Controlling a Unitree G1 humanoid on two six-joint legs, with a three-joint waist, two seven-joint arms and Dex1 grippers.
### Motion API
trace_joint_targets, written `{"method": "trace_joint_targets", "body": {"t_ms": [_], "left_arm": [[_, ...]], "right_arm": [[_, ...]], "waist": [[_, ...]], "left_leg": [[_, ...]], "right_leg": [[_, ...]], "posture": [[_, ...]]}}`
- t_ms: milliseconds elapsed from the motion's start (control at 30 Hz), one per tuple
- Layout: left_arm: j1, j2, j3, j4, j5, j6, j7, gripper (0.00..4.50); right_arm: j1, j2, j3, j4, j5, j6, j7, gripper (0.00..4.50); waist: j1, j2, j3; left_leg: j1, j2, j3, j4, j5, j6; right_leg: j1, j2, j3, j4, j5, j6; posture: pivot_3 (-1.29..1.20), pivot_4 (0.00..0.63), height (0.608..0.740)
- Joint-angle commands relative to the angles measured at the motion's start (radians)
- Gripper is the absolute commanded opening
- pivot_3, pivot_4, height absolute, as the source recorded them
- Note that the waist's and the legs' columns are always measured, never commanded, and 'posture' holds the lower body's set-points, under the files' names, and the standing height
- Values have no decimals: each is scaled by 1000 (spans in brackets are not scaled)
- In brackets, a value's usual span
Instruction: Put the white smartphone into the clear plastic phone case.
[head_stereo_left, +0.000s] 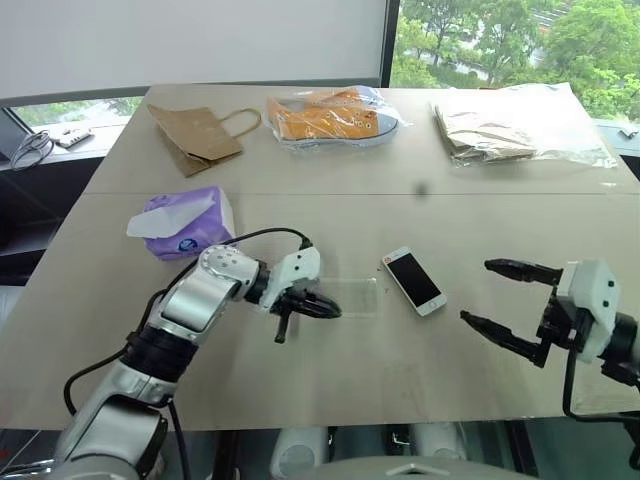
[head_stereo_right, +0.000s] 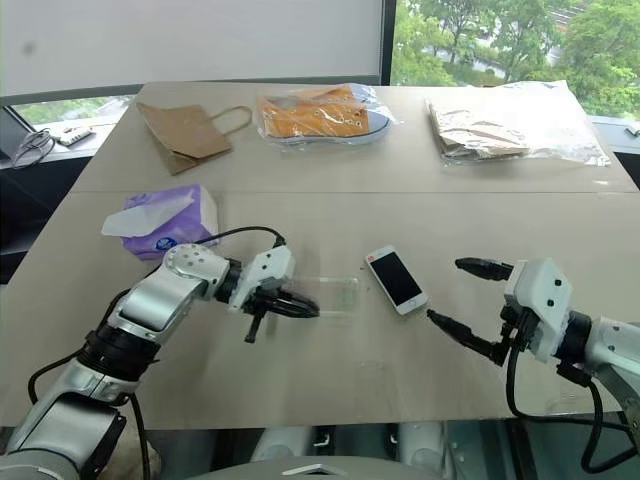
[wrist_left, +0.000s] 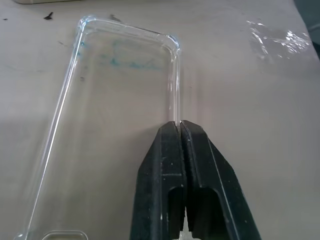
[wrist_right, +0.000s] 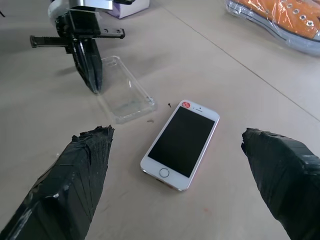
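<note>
Left end effector (head_stereo_left: 325, 308) pinches clear case (head_stereo_left: 350, 297) wall.

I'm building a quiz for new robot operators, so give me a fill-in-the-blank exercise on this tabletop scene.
1. The white smartphone with the black glass screen lies on the beige table with its screen facing ____.
2. The left end effector has its two black fingers ____ at one long edge of the clear plastic phone case.
3. The right end effector has its fingers spread ____.
4. The purple tissue pack is on the robot's ____ side.

Missing words: up; shut; open; left
</note>
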Motion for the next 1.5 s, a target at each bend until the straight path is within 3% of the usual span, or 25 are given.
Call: {"method": "trace_joint_targets", "body": {"t_ms": [33, 233, 500, 833, 1100, 1167, 1300, 1467, 1500], "left_arm": [[-36, -17, -30, -43, 5, 73, 15, 27], [-121, -67, -86, -8, 30, 131, 24, 27], [-211, -144, -134, 108, 79, 48, 17, 27], [-153, -101, -106, 21, 58, 55, 10, 27], [-169, -170, -71, 17, 22, 100, 80, 27], [-171, -167, -63, 6, 10, 113, 77, 273], [-162, -139, -39, -48, -20, 148, 69, 1979], [-88, -86, 91, -190, -113, 191, 107, 4347], [-60, -65, 119, -221, -127, 189, 110, 4434]], "right_arm": [[3, -8, -39, -45, 28, 7, -9, 4500], [-3, -16, -42, -66, 39, 28, -27, 4500], [-4, -21, -45, -79, 42, 42, -48, 4500], [10, -13, -33, -79, 30, 30, -56, 4500], [-6, -22, -1, -64, 13, 39, -58, 4500], [-5, -26, 0, -61, 3, 39, -59, 4500], [-3, -28, 5, -59, -1, 45, -60, 4500], [-13, -32, 64, -59, -74, 99, -134, 4500], [-19, -48, 101, -69, -106, 133, -162, 4500]], "waist": [[0, 0, 0], [0, 0, 0], [0, 0, 0], [-4, 0, 0], [-2, 0, 0], [-3, 0, 0], [-4, 0, 0], [-6, 0, 0], [-7, 0, 0]], "left_leg": [[0, 0, 0, 0, 0, 0], [0, 0, 0, 0, 0, 0], [0, 0, 0, 0, 0, 0], [0, 0, -1, 0, 0, 0], [-1, 0, -1, 2, 0, 0], [-1, 0, -1, 2, 0, 0], [0, 0, -1, 2, 0, 0], [0, 0, -1, 2, 0, 0], [0, 1, -1, 2, 0, 0]], "right_leg": [[0, 0, 0, 0, 0, 0], [0, 0, 0, 0, 0, 0], [0, 1, 0, 0, 0, 0], [0, 1, 0, 0, 0, 0], [1, 0, 0, 0, 0, 0], [1, 1, 0, 0, 0, 0], [1, 1, 0, 0, 0, 0], [1, 1, 0, 0, 0, 0], [1, 0, 0, 0, 0, 0]], "posture": [[0, 150, 740], [0, 150, 740], [0, 150, 740], [0, 150, 740], [0, 150, 740], [0, 150, 740], [0, 150, 740], [0, 150, 740], [0, 150, 740]]}}
